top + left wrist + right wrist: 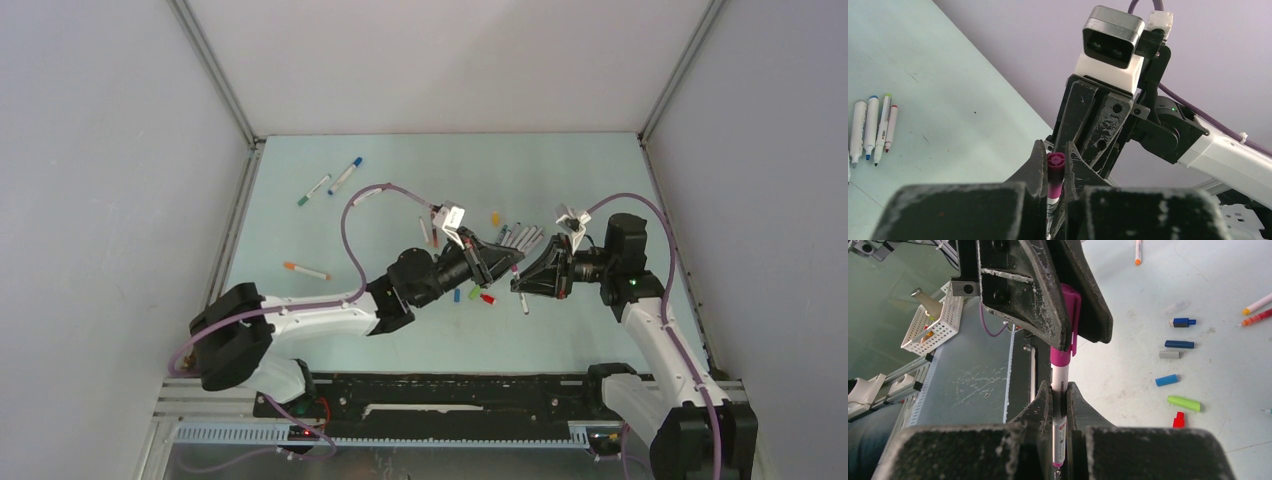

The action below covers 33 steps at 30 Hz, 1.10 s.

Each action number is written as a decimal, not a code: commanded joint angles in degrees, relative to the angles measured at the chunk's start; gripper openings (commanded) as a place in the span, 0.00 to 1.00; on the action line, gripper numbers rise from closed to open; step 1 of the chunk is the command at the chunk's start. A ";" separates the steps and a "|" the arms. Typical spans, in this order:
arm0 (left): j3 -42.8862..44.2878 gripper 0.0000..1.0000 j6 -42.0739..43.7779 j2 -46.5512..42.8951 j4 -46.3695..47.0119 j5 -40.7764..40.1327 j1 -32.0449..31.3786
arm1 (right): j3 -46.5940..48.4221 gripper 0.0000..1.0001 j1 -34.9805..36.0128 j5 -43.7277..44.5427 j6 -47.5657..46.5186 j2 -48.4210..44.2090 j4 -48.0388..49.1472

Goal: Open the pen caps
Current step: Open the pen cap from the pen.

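The magenta pen cap [1062,358] is held above the worktop [1148,290], clamped in the left arm's fingers [1038,300]. The right arm's fingers [1040,405] are closed on the same pen's white barrel [1059,377] just below it. The cap looks seated, not yet off. To do this well, draw the two arms apart straight along the pen's axis, with no bending and both grips kept firm. Loose caps, among them a blue cap [1166,380], lie on the worktop nearby.
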 commanded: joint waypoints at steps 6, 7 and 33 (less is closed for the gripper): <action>6.94 0.00 8.95 -4.95 -3.40 -5.89 2.56 | 0.87 0.00 1.20 -1.80 -2.44 1.39 0.20; 8.15 0.00 10.42 -6.13 -3.98 -7.58 4.01 | 0.49 0.00 1.75 -2.03 -2.29 1.57 0.73; -0.29 0.00 1.55 -15.60 -28.57 18.75 19.46 | 4.39 0.00 -11.56 18.23 -18.58 -2.83 -13.15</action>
